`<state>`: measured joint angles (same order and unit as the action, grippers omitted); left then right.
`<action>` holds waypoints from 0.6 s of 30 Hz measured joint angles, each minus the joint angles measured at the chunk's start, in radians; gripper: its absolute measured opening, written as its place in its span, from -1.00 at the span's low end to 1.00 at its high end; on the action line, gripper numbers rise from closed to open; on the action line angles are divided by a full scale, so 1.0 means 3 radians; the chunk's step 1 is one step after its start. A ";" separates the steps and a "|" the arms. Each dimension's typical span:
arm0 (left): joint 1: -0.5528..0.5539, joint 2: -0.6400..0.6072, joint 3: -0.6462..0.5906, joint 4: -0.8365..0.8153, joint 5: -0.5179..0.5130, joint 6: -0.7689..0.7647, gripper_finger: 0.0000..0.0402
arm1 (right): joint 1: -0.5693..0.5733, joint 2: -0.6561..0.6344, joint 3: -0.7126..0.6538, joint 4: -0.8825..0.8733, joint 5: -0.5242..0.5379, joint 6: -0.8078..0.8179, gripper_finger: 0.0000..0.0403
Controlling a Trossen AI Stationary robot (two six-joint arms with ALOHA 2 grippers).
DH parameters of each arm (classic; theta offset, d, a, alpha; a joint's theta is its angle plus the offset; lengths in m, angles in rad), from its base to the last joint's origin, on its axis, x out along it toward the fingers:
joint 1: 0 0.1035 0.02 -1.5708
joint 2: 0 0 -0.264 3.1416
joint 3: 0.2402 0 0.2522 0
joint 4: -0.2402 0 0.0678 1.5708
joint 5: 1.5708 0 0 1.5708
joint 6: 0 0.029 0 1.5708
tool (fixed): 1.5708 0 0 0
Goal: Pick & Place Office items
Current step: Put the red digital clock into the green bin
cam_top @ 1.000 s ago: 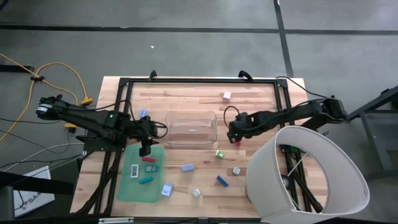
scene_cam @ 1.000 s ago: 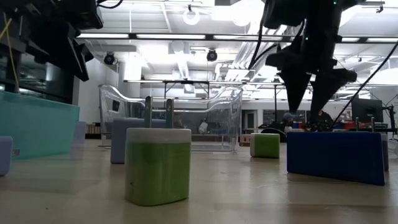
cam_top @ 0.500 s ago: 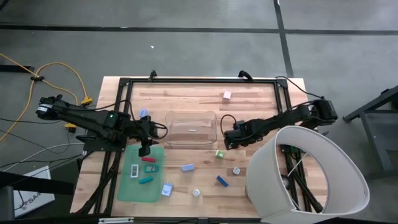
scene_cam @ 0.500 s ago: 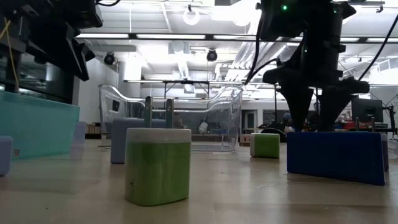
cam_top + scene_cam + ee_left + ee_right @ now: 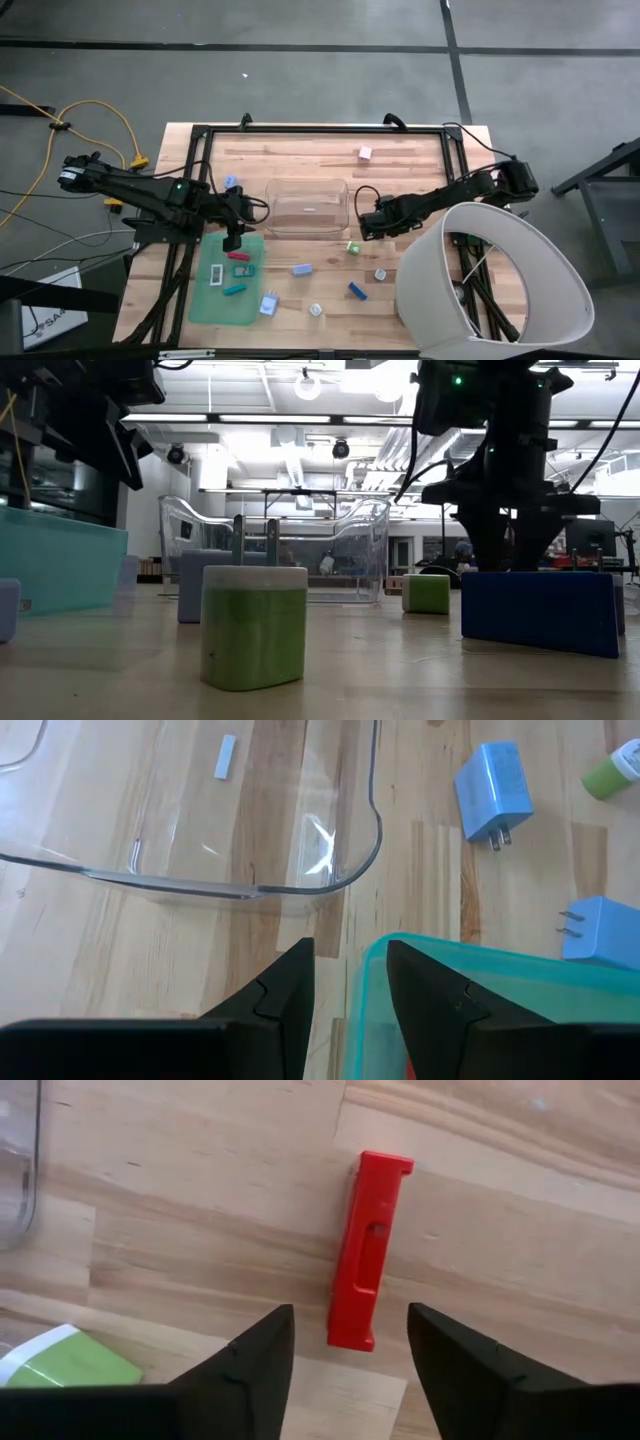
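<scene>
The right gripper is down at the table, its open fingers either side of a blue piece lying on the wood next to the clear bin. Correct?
Not quite: the piece is red, not blue, as the right wrist view shows. The right gripper is low, fingers apart and straddling it on the bare wood beside the clear bin.

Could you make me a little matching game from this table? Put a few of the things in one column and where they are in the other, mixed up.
Things:
1. red piece
2. pink piece
3. clear bin
4. teal bar

Places:
A. in the green bin
B. middle of the table, between the two arms
C. bare wood, between the fingers of the right tool
D. alone near the far edge of the table

Pairs: 1-C, 2-D, 3-B, 4-A
</scene>
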<state>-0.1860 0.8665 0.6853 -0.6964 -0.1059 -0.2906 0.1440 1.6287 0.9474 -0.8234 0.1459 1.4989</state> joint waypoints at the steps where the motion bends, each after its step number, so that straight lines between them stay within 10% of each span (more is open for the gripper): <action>1: 0.0000 0.0000 0.0001 0.0000 0.0000 0.0000 -0.39 | -0.0002 0.0000 0.0000 -0.0001 0.0000 0.0003 -0.12; 18: -0.0001 0.0000 0.0000 -0.0040 0.0008 0.0000 -0.39 | -0.0006 0.0000 0.0000 0.0001 0.0028 0.0003 -0.28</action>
<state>-0.1864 0.8665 0.6855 -0.7083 -0.1036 -0.2905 0.1421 1.6287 0.9474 -0.8230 0.1543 1.4998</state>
